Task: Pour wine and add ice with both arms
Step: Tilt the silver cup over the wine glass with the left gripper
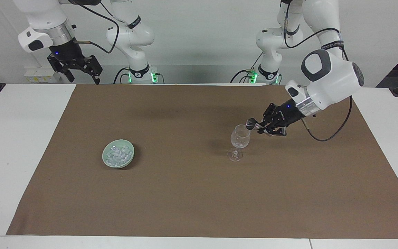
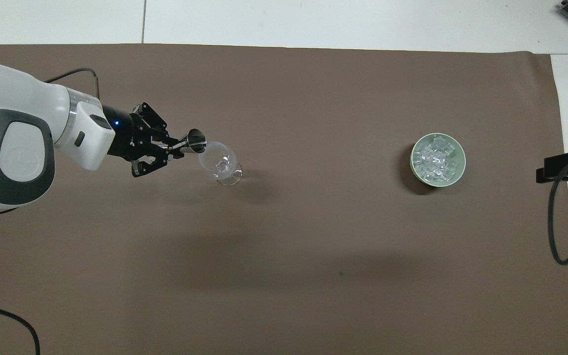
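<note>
Broadly, the white table carries a wide brown mat on which everything stands. Two large white arms come in from the robots' end. The left arm bends down over its own end of the mat, and the left gripper hangs over the mat just beside the wine glass, at the height of the glass's rim. Its jaws are clamped together on the narrow waist of a small steel jigger, which lies tipped on its side with its open mouth turned toward the rim of the glass; in the overhead view the jigger sits right at the edge of the glass. Whether anything is running out of it cannot be told.

The right arm waits raised above the table's edge at its own end, close to the robots. The right gripper hangs there with its jaws apart and nothing between them, well apart from everything on the mat.

A pale green dish stands on the mat toward the right arm's end, a little farther from the robots than the glass. It holds the ice, a heap of small clear cubes, well apart from both grippers. The wine glass stands upright, and its bowl looks clear.
</note>
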Controlling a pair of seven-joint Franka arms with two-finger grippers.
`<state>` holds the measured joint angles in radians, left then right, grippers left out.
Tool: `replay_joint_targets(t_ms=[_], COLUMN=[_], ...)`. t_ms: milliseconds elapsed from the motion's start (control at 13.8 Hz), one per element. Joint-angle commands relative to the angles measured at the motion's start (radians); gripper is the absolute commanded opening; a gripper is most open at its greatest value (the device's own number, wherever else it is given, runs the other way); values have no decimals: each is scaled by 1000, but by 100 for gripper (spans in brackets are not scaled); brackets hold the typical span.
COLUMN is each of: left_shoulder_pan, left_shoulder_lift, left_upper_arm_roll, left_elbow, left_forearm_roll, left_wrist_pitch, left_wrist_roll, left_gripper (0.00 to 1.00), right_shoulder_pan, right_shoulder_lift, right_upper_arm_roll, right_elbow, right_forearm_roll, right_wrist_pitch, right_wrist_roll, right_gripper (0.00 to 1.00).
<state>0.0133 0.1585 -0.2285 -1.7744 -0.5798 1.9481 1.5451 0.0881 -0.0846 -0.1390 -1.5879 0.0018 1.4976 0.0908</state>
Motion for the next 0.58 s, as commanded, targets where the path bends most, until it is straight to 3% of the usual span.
replay_joint_targets(t_ms=[0, 506], left_shoulder_pan=[-22, -36], left_shoulder_lift=[-11, -13], left_upper_arm_roll=[15, 17], left_elbow=[4, 3], left_forearm_roll=[28, 75], left_wrist_pitch=[9, 8], left_wrist_roll=[-28, -40], left_gripper=[5, 5], right_shoulder_pan=[1, 1], right_shoulder_lift=[-20, -20], right_upper_arm_roll=[-4, -4], right_elbow=[-21, -21], right_forearm_roll=[12, 12], right_wrist_pitch=[12, 12], right_wrist_roll=[-19, -19], right_gripper=[100, 100])
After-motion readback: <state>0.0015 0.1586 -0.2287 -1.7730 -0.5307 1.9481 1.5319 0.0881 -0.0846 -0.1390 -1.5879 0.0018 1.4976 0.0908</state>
